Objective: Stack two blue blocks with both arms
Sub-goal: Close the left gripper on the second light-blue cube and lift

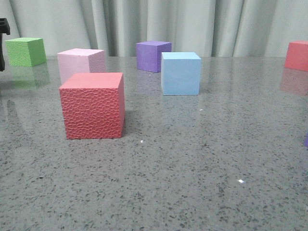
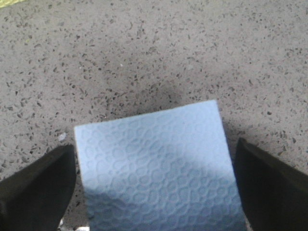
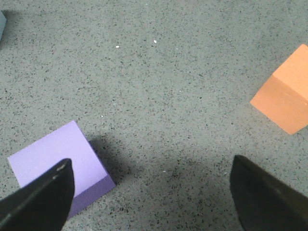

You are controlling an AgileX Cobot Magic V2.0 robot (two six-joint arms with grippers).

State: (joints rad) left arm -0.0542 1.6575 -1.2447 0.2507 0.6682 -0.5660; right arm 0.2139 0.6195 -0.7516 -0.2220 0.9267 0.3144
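One smooth light blue block (image 1: 180,73) stands on the grey table, right of centre toward the back. A second blue block (image 2: 154,168), with a pebbled top face, sits between the fingers of my left gripper (image 2: 154,192). The jaws stand wide on either side of it, close to its side faces; whether they touch is unclear. In the front view only a black part of the left arm (image 1: 4,41) shows at the far left edge, and that block is out of frame. My right gripper (image 3: 151,192) is open over bare table, holding nothing.
A red cube (image 1: 92,105) stands front left, with a pink cube (image 1: 81,62) and a green cube (image 1: 26,51) behind it. A purple cube (image 1: 153,55) is at the back and another red cube (image 1: 297,55) far right. Under the right wrist lie a lilac cube (image 3: 55,161) and an orange cube (image 3: 285,96).
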